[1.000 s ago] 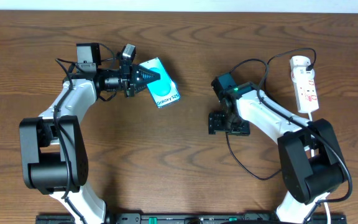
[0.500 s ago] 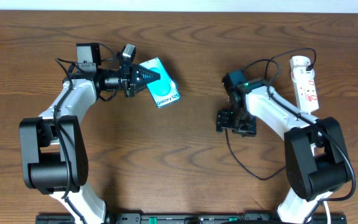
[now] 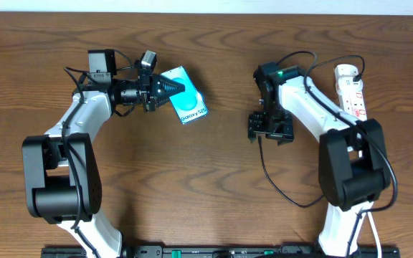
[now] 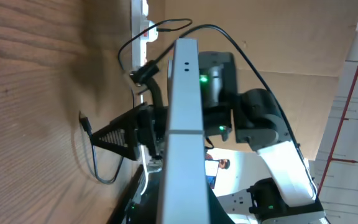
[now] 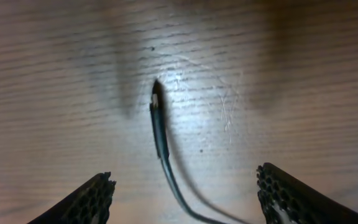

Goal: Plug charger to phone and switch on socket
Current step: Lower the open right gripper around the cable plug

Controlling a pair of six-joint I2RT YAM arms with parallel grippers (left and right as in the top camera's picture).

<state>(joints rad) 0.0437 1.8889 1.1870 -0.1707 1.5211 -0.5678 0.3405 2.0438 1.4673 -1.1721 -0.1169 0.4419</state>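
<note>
Your left hand (image 3: 172, 90) clamps phone (image 3: 192, 109); right hand (image 5: 185, 186) hangs open over limp, light charger (image 5: 161, 146) on tabletop (image 3: 214, 208), best pinched at rigid connector tip (image 5: 156, 102)

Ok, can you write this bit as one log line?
left gripper: shut on phone | right gripper: open above charger tip on table | phone: not plugged in | socket: untouched

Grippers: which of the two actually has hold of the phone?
The left gripper, clamped on the phone at its edge. The right gripper hangs open above the charger tip lying on the table, gripping nothing.
</note>
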